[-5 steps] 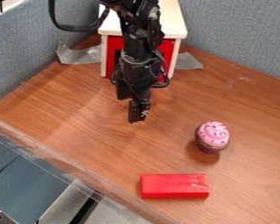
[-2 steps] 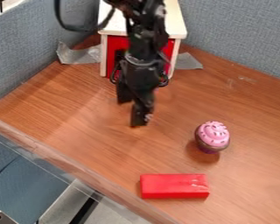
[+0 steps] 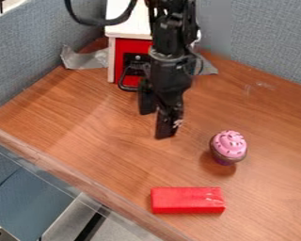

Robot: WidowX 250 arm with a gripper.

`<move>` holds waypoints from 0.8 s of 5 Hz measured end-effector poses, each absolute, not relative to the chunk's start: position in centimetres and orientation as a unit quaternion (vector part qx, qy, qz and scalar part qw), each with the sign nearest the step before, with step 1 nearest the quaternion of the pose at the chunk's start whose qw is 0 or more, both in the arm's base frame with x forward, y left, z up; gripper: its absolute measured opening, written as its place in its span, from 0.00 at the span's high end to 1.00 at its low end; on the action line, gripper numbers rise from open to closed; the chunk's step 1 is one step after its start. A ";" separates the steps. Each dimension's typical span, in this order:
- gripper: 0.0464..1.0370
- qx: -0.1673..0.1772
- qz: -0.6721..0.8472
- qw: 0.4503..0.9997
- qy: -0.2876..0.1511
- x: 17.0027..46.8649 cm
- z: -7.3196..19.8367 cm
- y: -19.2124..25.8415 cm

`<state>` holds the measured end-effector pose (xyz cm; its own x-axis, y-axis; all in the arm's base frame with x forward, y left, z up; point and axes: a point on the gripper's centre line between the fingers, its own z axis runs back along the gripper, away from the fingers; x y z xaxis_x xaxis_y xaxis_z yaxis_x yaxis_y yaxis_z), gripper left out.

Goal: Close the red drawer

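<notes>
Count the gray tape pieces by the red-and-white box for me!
2: one piece left of the box in the picture, another right, partly behind the arm. More may hide.

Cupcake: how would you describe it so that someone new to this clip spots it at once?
On the brown table, look right of the black hand in the picture, just above the red block. The cupcake is the small round thing with pink frosting and dark sprinkles; the block is plain and box-shaped.
</notes>
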<state>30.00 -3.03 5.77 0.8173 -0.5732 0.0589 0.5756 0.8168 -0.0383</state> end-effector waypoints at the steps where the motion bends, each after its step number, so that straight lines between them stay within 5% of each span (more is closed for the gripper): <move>1: 0.04 -0.030 -0.276 0.960 -0.023 29.9 8.0 -2.1; 4: 0.04 -0.009 -0.278 0.959 -0.057 28.2 12.5 -0.9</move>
